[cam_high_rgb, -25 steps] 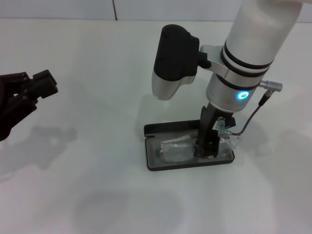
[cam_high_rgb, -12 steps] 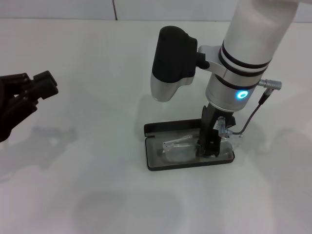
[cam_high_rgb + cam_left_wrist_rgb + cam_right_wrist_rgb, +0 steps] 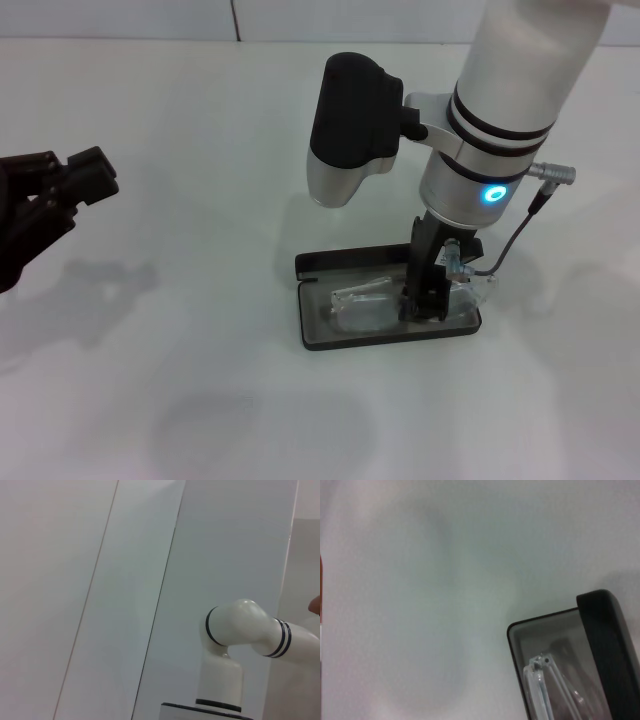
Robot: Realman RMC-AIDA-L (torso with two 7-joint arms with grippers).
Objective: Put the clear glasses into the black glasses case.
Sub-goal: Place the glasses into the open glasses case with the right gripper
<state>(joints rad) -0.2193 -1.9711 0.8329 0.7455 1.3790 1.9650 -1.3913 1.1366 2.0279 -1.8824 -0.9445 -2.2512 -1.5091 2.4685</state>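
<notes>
The black glasses case point(image 3: 320, 338) lies open on the white table, its lid point(image 3: 340, 263) folded flat on the far side. The clear glasses point(image 3: 362, 305) rest in the grey lined tray, and one end point(image 3: 482, 287) pokes over the case's right rim. My right gripper point(image 3: 425, 303) points straight down into the tray, shut on the glasses near their right half. In the right wrist view a corner of the case point(image 3: 600, 645) and a clear arm of the glasses point(image 3: 545, 685) show. My left gripper point(image 3: 65, 175) hangs parked at the far left, nearly shut and holding nothing.
The white table point(image 3: 200, 380) stretches bare around the case. A cable point(image 3: 510, 245) loops from my right wrist just above the case's right end. The left wrist view shows only wall panels and a white arm joint point(image 3: 240, 630).
The right gripper stayed almost still in the tray, and the left end of the glasses rose a little, then settled lower into the case. The left arm stayed still.
</notes>
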